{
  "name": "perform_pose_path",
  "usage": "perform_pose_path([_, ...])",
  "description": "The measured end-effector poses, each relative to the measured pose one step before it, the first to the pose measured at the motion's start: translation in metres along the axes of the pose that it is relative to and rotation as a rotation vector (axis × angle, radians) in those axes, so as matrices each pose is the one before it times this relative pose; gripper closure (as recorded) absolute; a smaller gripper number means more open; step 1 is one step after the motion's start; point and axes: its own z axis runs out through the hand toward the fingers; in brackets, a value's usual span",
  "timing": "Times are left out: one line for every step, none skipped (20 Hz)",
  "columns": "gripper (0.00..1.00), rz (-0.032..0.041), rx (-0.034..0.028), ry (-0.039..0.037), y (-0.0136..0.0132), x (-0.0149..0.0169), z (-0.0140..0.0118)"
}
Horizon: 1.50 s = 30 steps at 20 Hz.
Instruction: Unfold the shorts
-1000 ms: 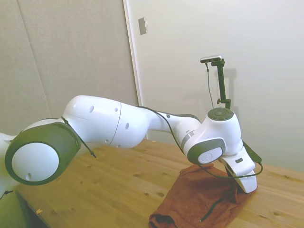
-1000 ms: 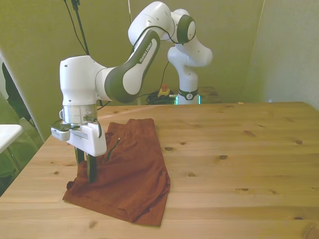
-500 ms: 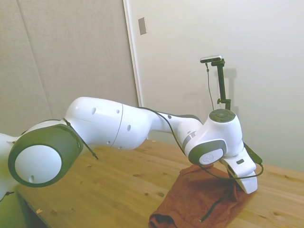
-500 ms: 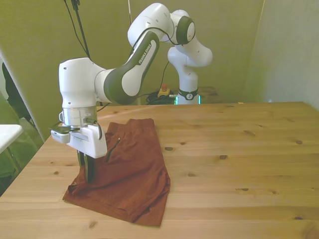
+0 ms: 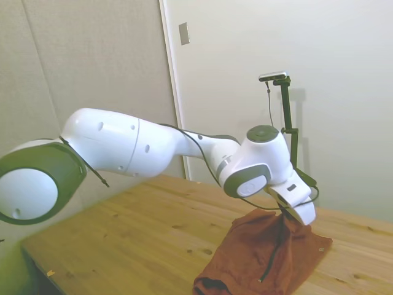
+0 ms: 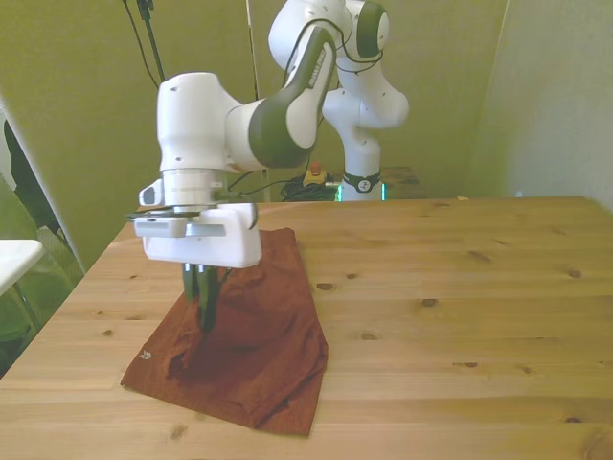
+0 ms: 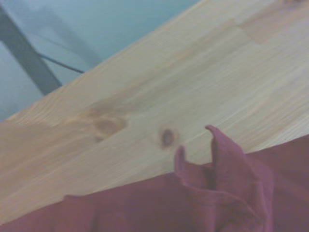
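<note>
The rust-brown shorts [image 6: 263, 350] lie near the table's corner at the front view's left. My gripper [image 6: 205, 311] is shut on a fold of the cloth and holds it raised in a peak above the rest of the garment. In the side view the shorts [image 5: 255, 258] rise in a ridge up to the gripper [image 5: 286, 216], and a thin dark zip line runs down their middle. A flat corner of the cloth spreads out toward the front view's left. The wrist view shows a crumpled edge of the shorts [image 7: 203, 198] against the wood.
The wooden table [image 6: 460, 287] stretches wide toward the front view's right. Its edge runs close by the shorts on the left. A white surface [image 6: 14, 257] stands off the table at the left. A small red-topped device [image 6: 314, 175] sits behind the far edge.
The gripper has risen and shifted toward the front view's right, drawing a fold of the shorts up with it. The cloth's left corner now lies flatter and more spread.
</note>
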Motion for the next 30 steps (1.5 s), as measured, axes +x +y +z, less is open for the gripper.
perform_pose_path([1.0, -0.0306, 0.0079, 0.00066, -0.00376, -0.01608, -0.00418])
perform_pose_path([1.0, -0.02326, 0.00463, -0.0025, -0.00217, -0.01546, -0.00403])
perform_pose_path([1.0, -0.0167, 0.0018, -0.00471, -0.00078, -0.01309, -0.00403])
perform_pose_path([1.0, -0.01822, -0.00698, -0.00201, 0.01049, -0.01366, -0.0128])
perform_pose_path([1.0, -0.00044, -0.00112, 0.00126, 0.00109, -0.00069, -0.00027])
perform_pose_path([1.0, -0.00201, 0.0027, 0.00289, -0.00076, -0.00147, -0.00208])
perform_pose_path([1.0, -0.00578, 0.00811, 0.00497, -0.00408, -0.00322, -0.00363])
perform_pose_path([1.0, -0.00817, 0.01019, 0.00472, -0.00582, -0.00509, -0.00495])
perform_pose_path([1.0, -0.01338, 0.00962, -0.00027, -0.00869, -0.00983, -0.00468])
perform_pose_path([1.0, -0.01892, 0.00921, 0.00526, -0.01314, -0.01405, -0.0046])
perform_pose_path([1.0, -0.01842, 0.00329, 0.00275, -0.01266, -0.01461, -0.00229])
perform_pose_path([1.0, -0.0233, 0.00063, 0.00542, -0.01472, -0.01843, -0.00064])
perform_pose_path([1.0, -0.02277, -0.00171, 0.0055, -0.0135, -0.01873, 0.00195])
perform_pose_path([1.0, -0.02836, -0.00264, 0.0076, -0.01328, -0.01989, 0.00347])
perform_pose_path([1.0, -0.02777, -0.00468, 0.00726, -0.01325, -0.02244, 0.00585])
perform_pose_path([1.0, -0.02557, -0.00669, 0.0023, -0.01164, -0.02234, 0.00762])
perform_pose_path([1.0, -0.02507, -0.00437, 0.00286, -0.01058, -0.01997, 0.00806])
perform_pose_path([1.0, -0.02437, -0.00252, 0.00468, -0.00938, -0.01854, 0.00892])
perform_pose_path([1.0, -0.01983, -0.00292, 0.00396, -0.00712, -0.01665, 0.00982])
perform_pose_path([1.0, -0.01733, -0.00475, 0.00093, -0.00578, -0.01485, 0.00959])
perform_pose_path([1.0, -0.01514, -0.00458, -0.00143, -0.00515, -0.01307, 0.00918])
perform_pose_path([1.0, -0.00958, -0.00348, -0.00312, -0.00496, -0.01021, 0.00716])
perform_pose_path([0.0, -0.01044, -0.00113, -0.00192, -0.00547, -0.00795, 0.00487])
perform_pose_path([0.0, -0.00937, -0.00166, -0.00311, -0.00419, -0.00708, 0.00386])
perform_pose_path([0.0, -0.00746, -0.00273, -0.00366, -0.00272, -0.00555, 0.00303])
perform_pose_path([0.0, -0.00648, -0.00647, -0.00527, -0.00089, -0.00442, 0.00291])
perform_pose_path([0.0, -0.00407, -0.00813, -0.00538, 0.00034, -0.00329, 0.00308])
perform_pose_path([0.0, -0.00191, -0.00595, -0.00357, 0.00076, -0.00186, 0.00266])
perform_pose_path([0.0, -0.00036, -0.00628, -0.00252, 0.00079, -0.00045, 0.00148])
perform_pose_path([0.0, 0.00074, -0.00855, -0.00267, 0.00025, 0.00084, 0.00014])
